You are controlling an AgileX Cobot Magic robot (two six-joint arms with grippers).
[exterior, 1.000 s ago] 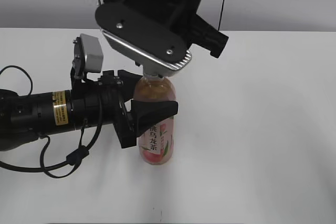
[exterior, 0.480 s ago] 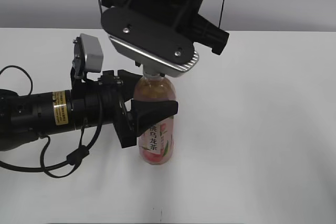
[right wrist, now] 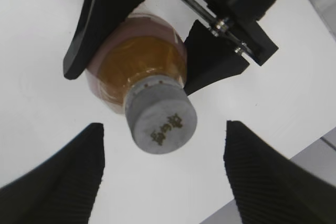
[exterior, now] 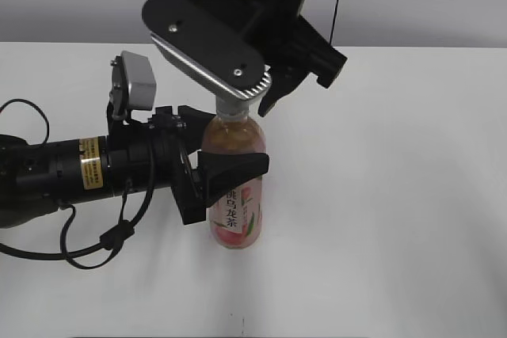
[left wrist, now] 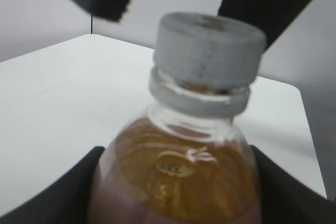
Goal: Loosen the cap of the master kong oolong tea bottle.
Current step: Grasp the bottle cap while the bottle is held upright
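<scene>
While left fingers (exterior: 230,168) clamp the bottle (exterior: 235,195), its cap (right wrist: 161,123) sits between (seemingly untouched) right fingers (right wrist: 252,187).

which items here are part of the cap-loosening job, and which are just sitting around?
In the job:
- master kong oolong tea bottle, upright, clamped at the shoulder by the left gripper
- cap, on the neck
- right gripper, open, fingers either side of the cap, not touching

Lying about:
- nothing loose; only the white table and the left arm's cable
</scene>
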